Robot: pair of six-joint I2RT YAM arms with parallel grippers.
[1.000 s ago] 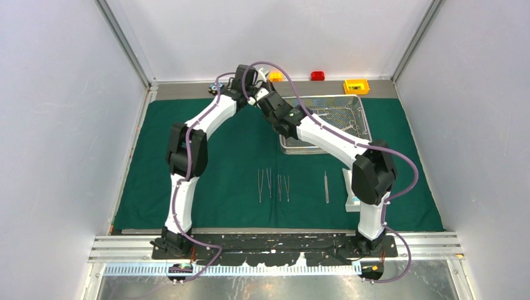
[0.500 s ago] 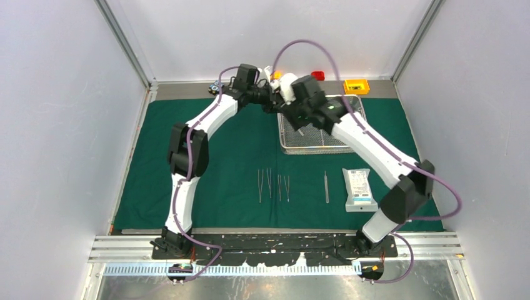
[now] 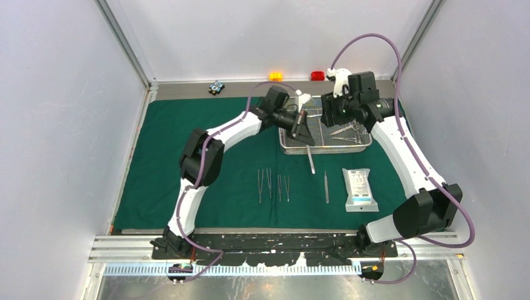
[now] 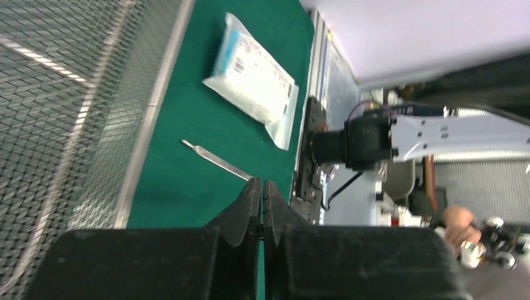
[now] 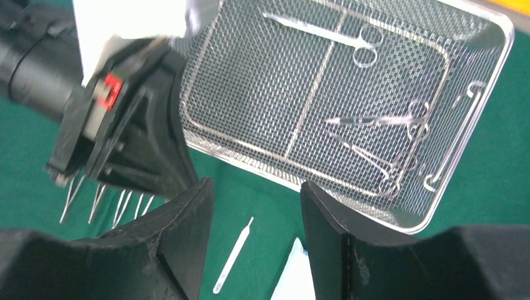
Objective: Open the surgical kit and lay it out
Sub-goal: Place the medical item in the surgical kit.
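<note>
We find the left gripper [image 3: 305, 137] at the near left rim of the mesh tray [image 3: 340, 150]. Its fingers are pressed together on the upper end of a slim silver instrument [image 3: 310, 160], which hangs slanted above the green drape [image 3: 156, 187]. The right gripper [image 5: 253, 184] hovers over the tray, fingers set wide with nothing between them.

On the drape, the tweezers [image 3: 273, 185], a flat handle [image 3: 325, 187] and the white pouch [image 3: 359, 189] lie in a row. Ring-handled forceps [image 5: 381, 122] lie in the tray, not yet laid out.

We judge the following hazards:
- The instrument is pinched at one end only, so it may pivot or slip out during the descent
- The free place between the tweezers and the flat handle is narrow, so a skewed release may land the instrument across a neighbour
- A tip lowered first may snag the drape and drag the row out of line
- The grippers work near each other, so a reach into the tray by the right one may strike the left wrist
- The forceps lie close together, so lifting one may hook another
</note>
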